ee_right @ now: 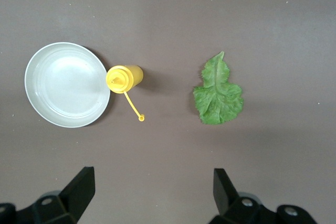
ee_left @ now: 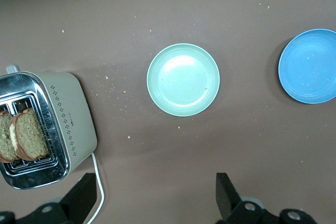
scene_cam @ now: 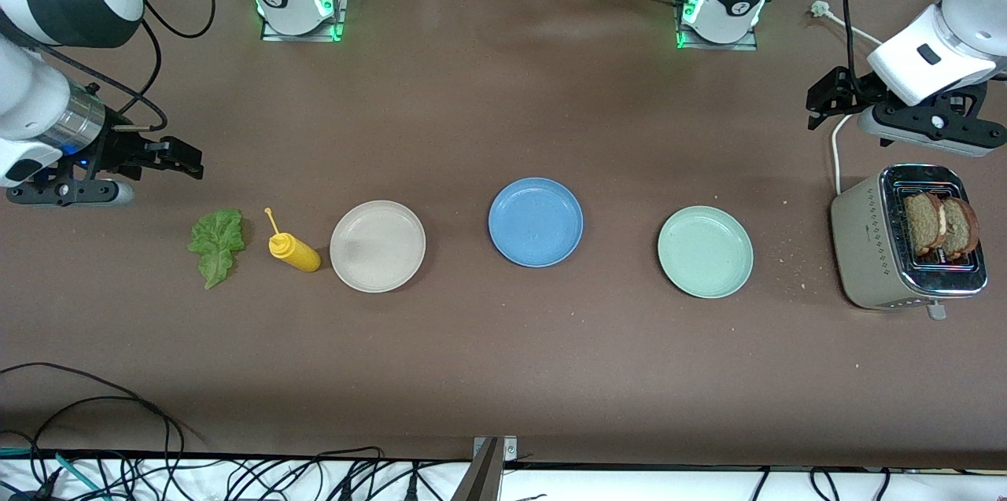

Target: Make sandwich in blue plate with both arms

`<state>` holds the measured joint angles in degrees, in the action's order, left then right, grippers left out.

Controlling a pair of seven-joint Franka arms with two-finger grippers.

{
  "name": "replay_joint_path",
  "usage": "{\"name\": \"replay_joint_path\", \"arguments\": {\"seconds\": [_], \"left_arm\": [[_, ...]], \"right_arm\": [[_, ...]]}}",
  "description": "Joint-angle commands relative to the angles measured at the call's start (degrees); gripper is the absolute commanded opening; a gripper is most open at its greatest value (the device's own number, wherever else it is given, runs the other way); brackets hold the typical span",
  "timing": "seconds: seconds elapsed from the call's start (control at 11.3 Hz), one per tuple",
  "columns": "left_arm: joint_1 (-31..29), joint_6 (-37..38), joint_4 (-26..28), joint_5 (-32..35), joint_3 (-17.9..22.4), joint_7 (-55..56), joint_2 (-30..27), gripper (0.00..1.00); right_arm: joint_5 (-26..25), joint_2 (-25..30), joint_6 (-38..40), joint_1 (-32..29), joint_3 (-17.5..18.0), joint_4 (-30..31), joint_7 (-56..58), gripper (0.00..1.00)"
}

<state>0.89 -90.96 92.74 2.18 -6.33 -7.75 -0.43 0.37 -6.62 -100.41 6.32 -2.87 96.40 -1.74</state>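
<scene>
The blue plate lies empty at the table's middle; it also shows in the left wrist view. Two brown toast slices stand in the toaster at the left arm's end, also in the left wrist view. A green lettuce leaf lies at the right arm's end, also in the right wrist view. My left gripper is open and empty, up over the table beside the toaster. My right gripper is open and empty, up over the table beside the lettuce.
A beige plate and a yellow squeeze bottle lie between the lettuce and the blue plate. A mint-green plate lies between the blue plate and the toaster. The toaster's white cord runs under the left gripper. Crumbs lie near the toaster.
</scene>
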Motion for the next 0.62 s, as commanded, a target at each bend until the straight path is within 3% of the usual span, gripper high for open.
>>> {"name": "replay_joint_path", "arguments": {"seconds": [0.0,0.53], "left_arm": [[-0.7,1.2,0.3,-0.9,-0.3,-1.0,-1.1,1.00],[-0.6,1.2,0.2,-0.9,-0.3,-1.0,-1.1,1.00]], "right_arm": [[0.9,-0.8,1.4,0.4,0.2,-1.7,-2.4,1.00],[0.9,-1.2,1.4,0.5,0.0,-2.6,-3.5,1.00]]}}
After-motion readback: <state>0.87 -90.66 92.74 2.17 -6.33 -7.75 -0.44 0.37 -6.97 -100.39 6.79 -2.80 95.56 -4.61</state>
